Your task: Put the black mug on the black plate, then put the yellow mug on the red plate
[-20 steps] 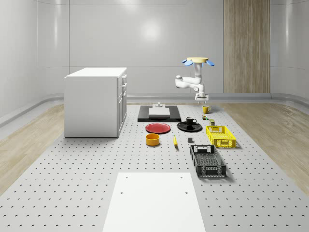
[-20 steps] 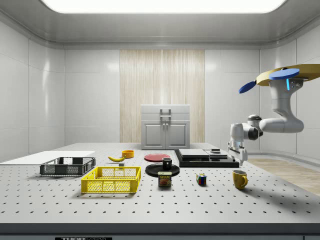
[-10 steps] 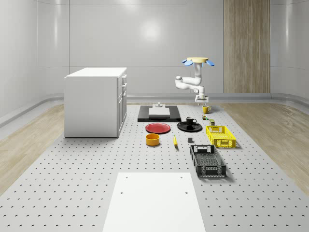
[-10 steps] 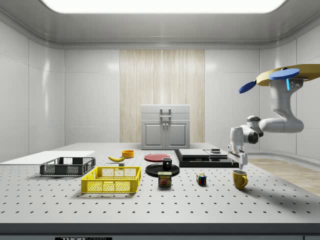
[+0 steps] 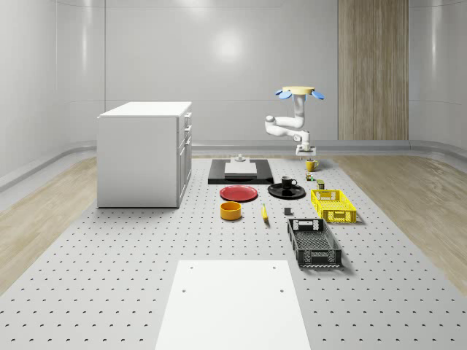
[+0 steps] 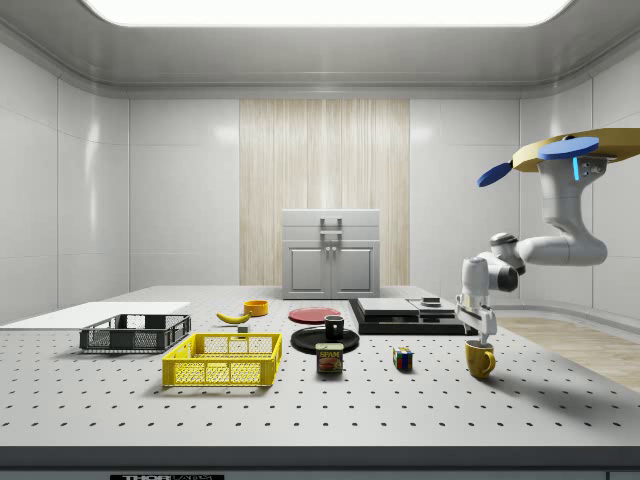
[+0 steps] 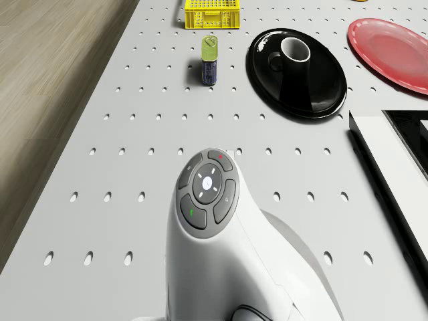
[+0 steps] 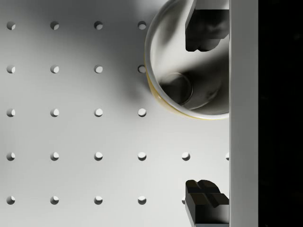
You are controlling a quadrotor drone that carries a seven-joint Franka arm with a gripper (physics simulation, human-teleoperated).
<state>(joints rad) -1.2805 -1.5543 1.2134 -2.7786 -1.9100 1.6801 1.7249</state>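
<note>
The yellow mug (image 6: 479, 358) stands upright on the table at the side view's right, also visible as the yellow mug (image 5: 311, 165). My gripper (image 6: 487, 334) hangs just above its rim, pointing down, with the drone (image 6: 560, 152) hovering above and behind it. In the wrist view my gripper (image 8: 204, 116) is open: one fingertip (image 8: 203, 30) is over the mug's (image 8: 175, 90) opening, the other (image 8: 206, 201) over bare table outside its wall. The black mug (image 7: 295, 53) sits on the black plate (image 7: 321, 93). Beside it lies the red plate (image 7: 391, 47), with nothing on it.
A tin can (image 7: 210, 60) and a small cube (image 6: 402, 359) stand near the yellow mug. A yellow crate (image 5: 333, 205), a black crate (image 5: 314, 243), an orange bowl (image 5: 230, 211) and a banana (image 5: 264, 213) lie further forward. A black slab (image 5: 241, 170) and white cabinet (image 5: 144, 153) stand behind.
The arm has lowered the gripper from well above the yellow mug to just over its rim. The drone holds its place; the mugs and plates have not moved.
</note>
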